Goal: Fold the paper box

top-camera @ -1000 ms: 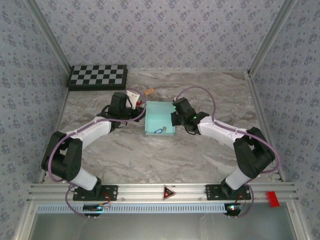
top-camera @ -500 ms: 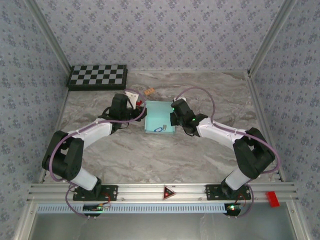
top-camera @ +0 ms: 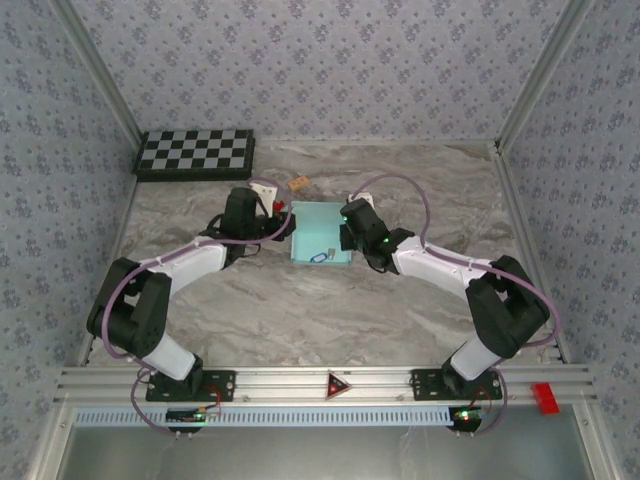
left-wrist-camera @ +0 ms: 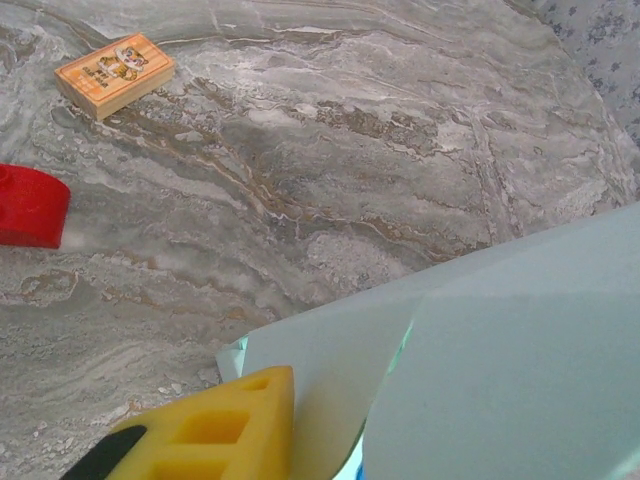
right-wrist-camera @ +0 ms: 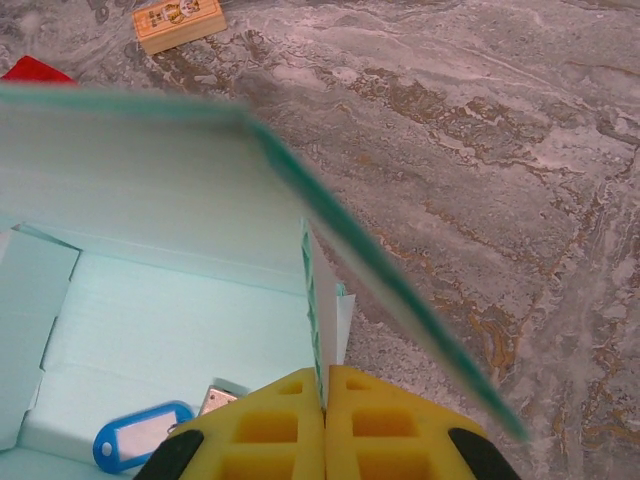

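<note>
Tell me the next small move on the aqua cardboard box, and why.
Probably the left pincer should nudge the pale flap beside it inward. The pale aqua-blue cardboard paper box lies open with a blue key tag inside, one large panel is raised, and the right pincer is shut on the side wall, steadying it.

Item: paper box (top-camera: 320,232), thin pale aqua cardboard, partly folded.
Pose: open tray, base flat, side walls raised.
Place: middle of marble table (top-camera: 300,310), toward far half.
Lid flap (right-wrist-camera: 150,170): broad panel lifted and tilted over the tray, darker teal along its edge.
</note>
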Robot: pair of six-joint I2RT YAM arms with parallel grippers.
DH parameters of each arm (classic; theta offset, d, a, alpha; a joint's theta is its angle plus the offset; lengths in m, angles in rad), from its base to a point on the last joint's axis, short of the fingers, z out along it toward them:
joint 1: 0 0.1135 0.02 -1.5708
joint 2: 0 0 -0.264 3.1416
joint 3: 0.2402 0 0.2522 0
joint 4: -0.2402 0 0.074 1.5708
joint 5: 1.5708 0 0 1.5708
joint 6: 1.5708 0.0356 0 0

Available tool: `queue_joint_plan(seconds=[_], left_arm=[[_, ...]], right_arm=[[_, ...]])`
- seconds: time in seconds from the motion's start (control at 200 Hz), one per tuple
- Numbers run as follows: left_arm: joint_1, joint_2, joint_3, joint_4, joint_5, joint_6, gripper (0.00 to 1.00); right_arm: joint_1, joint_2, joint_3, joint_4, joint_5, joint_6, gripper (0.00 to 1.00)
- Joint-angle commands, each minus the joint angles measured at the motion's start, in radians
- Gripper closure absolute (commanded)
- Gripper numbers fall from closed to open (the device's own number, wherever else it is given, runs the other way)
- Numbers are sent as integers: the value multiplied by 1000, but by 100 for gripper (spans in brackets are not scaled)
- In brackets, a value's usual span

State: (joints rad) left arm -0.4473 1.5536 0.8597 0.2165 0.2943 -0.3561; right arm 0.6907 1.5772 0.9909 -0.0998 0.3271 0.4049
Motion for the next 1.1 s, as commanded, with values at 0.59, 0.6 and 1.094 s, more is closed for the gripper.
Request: queue_joint_plan(seconds=[0.59, 0.6, 1.094], left_arm=[[-31, 28, -25, 74, -72, -159, 67], [-31, 28, -24, 75, -73, -159, 67], [-41, 33, -28, 89, -82, -202, 79]], right_arm=[[25, 7, -25, 79, 93, 71, 95], [26, 9, -24, 80, 94, 71, 95], [38, 13, -27, 95, 108, 88, 95]])
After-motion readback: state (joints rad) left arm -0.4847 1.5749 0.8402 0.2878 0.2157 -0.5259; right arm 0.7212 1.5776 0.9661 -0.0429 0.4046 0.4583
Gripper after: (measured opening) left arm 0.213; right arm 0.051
